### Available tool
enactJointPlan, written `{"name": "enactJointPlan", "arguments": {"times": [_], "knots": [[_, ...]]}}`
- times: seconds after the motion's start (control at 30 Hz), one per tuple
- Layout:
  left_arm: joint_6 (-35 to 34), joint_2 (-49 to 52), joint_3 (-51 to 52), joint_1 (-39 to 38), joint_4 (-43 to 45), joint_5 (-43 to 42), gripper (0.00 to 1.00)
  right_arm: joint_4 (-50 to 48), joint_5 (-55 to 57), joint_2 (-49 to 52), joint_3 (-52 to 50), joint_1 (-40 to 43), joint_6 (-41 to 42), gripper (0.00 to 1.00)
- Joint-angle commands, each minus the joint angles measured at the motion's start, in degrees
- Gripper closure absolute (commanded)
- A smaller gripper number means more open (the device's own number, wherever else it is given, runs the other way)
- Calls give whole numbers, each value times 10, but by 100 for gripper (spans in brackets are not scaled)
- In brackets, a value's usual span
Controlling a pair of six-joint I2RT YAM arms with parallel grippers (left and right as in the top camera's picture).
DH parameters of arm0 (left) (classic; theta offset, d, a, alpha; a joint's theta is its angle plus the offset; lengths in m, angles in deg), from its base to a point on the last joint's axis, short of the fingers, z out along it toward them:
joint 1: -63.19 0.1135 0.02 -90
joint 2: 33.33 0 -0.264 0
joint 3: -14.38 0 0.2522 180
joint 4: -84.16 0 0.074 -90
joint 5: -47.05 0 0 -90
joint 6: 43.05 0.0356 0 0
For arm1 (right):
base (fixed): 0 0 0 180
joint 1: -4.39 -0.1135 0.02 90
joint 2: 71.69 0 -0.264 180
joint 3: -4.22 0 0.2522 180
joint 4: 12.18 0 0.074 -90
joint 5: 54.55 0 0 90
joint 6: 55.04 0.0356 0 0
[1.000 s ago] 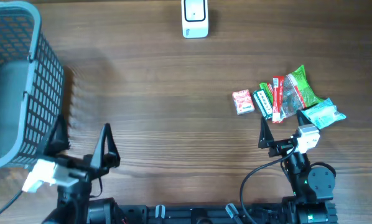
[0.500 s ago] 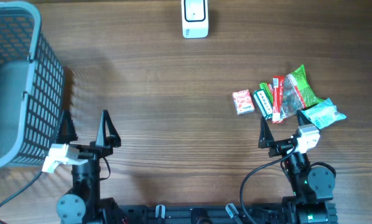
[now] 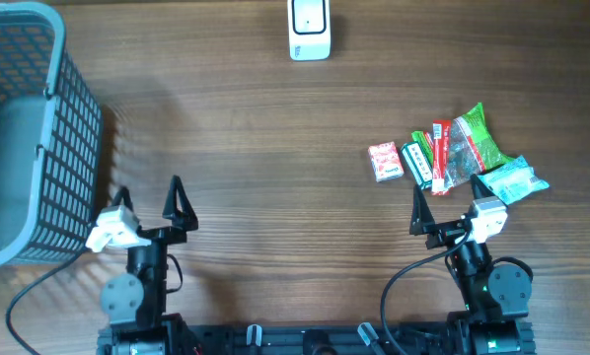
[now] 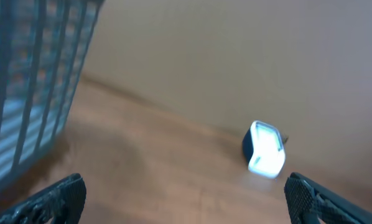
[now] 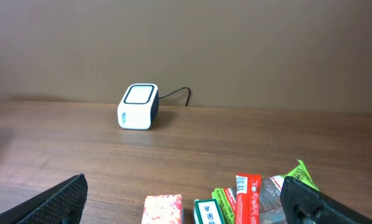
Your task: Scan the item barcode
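Several snack items lie bunched at the right: a pink box [image 3: 385,161], a green box [image 3: 417,163], a red stick pack [image 3: 440,156], a green bag [image 3: 471,143] and a teal packet [image 3: 515,180]. The white barcode scanner [image 3: 309,28] stands at the far edge. My right gripper [image 3: 446,192] is open just short of the pile, holding nothing. Its wrist view shows the pink box [image 5: 162,209], the red stick pack [image 5: 247,198] and the scanner [image 5: 138,106]. Beside the basket my left gripper [image 3: 149,192] is open and empty, with the scanner [image 4: 264,149] ahead of it.
A tall grey mesh basket [image 3: 29,138] fills the left side, close to my left gripper, and its wall [image 4: 30,74] takes up the left of that wrist view. A cable runs from the scanner toward the back wall.
My left arm has come down beside the basket, and its gripper now points toward the far edge. The right arm and the items have not moved.
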Motion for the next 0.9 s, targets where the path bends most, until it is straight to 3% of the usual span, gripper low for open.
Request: {"name": "enactJointPlan", "arguments": {"times": [0.0,0.37,0.87], "knots": [[12,-6,3,-3,-54,10,0,-2,-9,-6,0,2,-7,0],[191,-6,3,-26,-51,-28,0,-2,-9,-6,0,2,-7,0],[234,-6,3,-24,-49,-43,0,-2,-9,-6,0,2,-7,0]]}}
